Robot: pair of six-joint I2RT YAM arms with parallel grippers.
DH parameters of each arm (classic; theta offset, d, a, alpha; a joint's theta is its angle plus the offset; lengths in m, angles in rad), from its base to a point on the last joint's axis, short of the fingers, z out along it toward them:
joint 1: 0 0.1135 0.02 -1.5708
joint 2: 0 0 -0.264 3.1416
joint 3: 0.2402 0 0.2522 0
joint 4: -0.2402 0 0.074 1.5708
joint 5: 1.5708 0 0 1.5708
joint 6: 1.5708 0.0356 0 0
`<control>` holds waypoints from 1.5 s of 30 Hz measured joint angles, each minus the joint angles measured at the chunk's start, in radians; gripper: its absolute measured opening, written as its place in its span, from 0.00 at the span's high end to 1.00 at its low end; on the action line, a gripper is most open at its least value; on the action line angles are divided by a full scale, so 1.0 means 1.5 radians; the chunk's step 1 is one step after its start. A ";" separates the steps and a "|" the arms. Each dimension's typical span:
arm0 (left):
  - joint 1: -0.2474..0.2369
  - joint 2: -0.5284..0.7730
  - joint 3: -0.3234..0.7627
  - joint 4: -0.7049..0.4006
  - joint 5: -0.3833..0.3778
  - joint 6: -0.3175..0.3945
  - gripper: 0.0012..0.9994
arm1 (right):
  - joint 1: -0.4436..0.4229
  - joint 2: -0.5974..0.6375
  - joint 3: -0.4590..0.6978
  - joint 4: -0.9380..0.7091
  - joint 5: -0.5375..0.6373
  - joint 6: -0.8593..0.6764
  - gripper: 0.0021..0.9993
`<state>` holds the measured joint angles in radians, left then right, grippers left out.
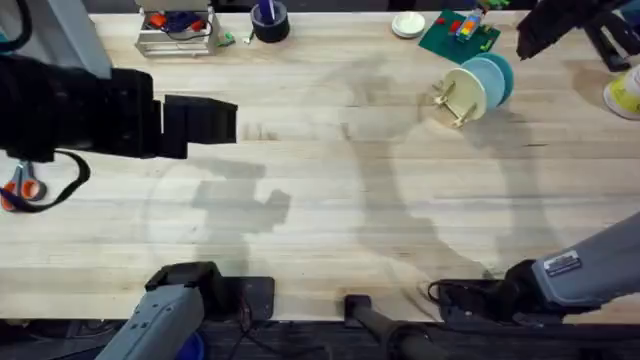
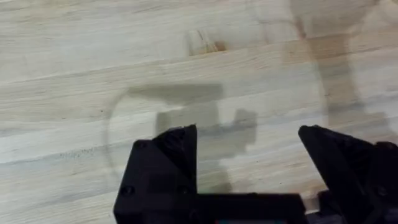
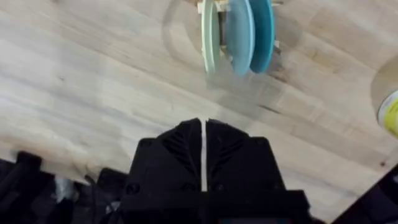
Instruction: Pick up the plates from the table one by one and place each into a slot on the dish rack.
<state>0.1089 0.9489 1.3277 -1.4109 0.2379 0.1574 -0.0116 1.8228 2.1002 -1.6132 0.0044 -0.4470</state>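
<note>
Overhead: three plates, cream [image 1: 463,90], light blue [image 1: 487,82] and teal [image 1: 503,74], stand on edge in the dish rack [image 1: 447,98] at far right of the table [image 1: 330,220]. Left gripper [image 1: 205,121] hovers far left

Left wrist: left gripper [image 2: 249,149] fingers spread apart, nothing between, bare wood below

Right wrist: right gripper [image 3: 203,140] fingers pressed together, empty; rack with plates [image 3: 239,34] just beyond

Cream, lt blue, teal plates [image 3: 237,34]; pale wood rack [image 1: 449,98].
</note>
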 joint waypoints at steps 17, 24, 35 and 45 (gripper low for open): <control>0.000 0.000 0.000 0.000 0.000 0.000 0.00 | 0.000 -0.156 0.000 -0.002 -0.001 0.044 0.96; 0.000 0.000 0.000 0.000 0.000 0.000 0.00 | 0.000 -0.225 -0.025 -0.002 -0.001 0.059 0.93; 0.000 0.000 0.000 0.000 0.000 0.000 0.00 | 0.000 -0.370 -0.181 -0.002 -0.001 0.102 0.90; 0.000 0.000 0.000 0.001 0.000 0.000 0.00 | 0.000 -0.524 -0.215 -0.002 -0.001 0.141 0.87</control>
<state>0.1089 0.9489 1.3277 -1.4090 0.2379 0.1574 -0.0116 1.0374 1.7779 -1.6169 0.0032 -0.2351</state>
